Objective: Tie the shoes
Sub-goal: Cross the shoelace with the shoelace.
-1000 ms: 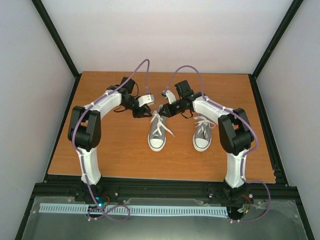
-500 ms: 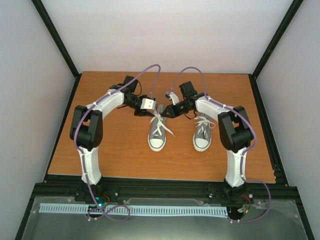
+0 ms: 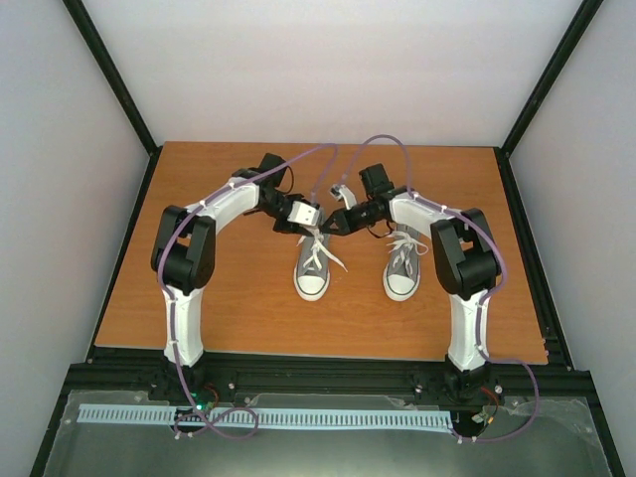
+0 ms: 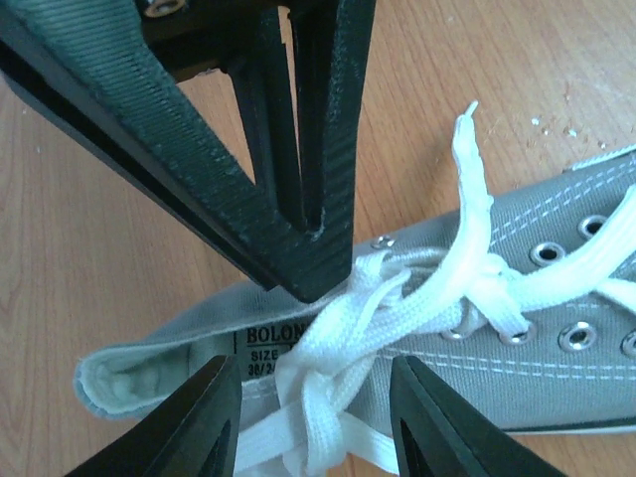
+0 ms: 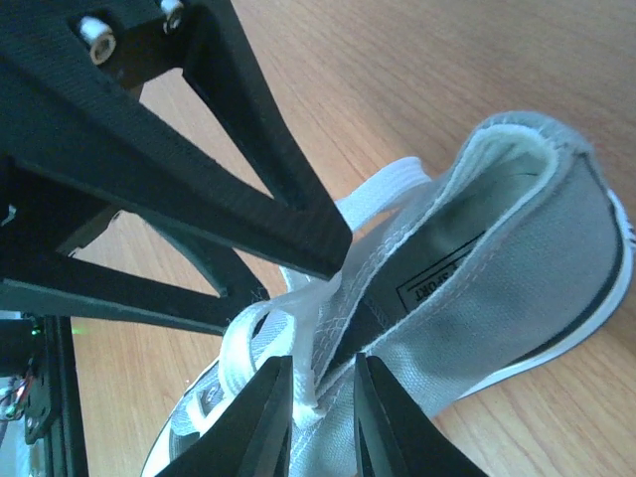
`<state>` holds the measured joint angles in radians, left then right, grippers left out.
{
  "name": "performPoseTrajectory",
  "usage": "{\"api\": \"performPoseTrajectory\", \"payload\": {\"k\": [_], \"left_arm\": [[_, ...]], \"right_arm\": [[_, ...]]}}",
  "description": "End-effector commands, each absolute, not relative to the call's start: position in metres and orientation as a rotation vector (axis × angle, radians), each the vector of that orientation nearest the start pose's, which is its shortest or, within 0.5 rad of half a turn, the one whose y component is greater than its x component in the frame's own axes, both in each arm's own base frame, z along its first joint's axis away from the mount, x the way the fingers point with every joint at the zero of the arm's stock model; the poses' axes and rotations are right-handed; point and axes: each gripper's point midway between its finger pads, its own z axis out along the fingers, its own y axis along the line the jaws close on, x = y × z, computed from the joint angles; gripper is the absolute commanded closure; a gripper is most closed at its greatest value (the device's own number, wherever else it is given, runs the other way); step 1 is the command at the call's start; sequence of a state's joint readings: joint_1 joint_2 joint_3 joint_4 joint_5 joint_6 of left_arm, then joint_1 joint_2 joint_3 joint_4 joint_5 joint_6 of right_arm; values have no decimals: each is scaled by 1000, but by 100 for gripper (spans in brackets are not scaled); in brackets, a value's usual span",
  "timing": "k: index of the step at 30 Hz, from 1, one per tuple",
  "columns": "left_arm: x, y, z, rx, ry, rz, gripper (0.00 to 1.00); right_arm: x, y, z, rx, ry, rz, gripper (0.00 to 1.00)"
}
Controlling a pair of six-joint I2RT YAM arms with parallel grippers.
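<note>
Two grey shoes stand toe toward me, the left shoe and the right shoe, both with white laces. Both grippers meet over the left shoe's ankle end. My left gripper is open, its fingers straddling the white lace knot without pinching it. My right gripper has its jaws only slightly apart around a lace strand and the edge of the shoe's canvas; no clamp shows. In the left wrist view, the right gripper's black fingers hang just above the knot.
The right shoe's laces lie loose across its top. The wooden table is bounded by a black frame and white walls. The left shoe's free lace end sticks out to the right.
My left arm has swung right, bringing its gripper over the left shoe's ankle end next to the right gripper, and its jaws have widened. The right gripper has barely shifted.
</note>
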<state>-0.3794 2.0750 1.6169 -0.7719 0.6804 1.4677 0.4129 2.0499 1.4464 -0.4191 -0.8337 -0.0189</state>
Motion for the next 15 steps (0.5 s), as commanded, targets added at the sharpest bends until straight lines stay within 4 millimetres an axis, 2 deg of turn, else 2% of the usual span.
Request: {"api": "performPoseTrajectory", "payload": {"k": [1, 5, 15], "left_arm": [[394, -270, 95, 2101, 1308, -484, 56], [396, -274, 89, 2095, 1324, -478, 57], [400, -279, 90, 2057, 1364, -479, 69]], "right_arm": [[384, 320, 96, -889, 2334, 1291, 82], [384, 322, 92, -890, 2333, 1305, 82], [380, 326, 98, -914, 2284, 1360, 81]]}}
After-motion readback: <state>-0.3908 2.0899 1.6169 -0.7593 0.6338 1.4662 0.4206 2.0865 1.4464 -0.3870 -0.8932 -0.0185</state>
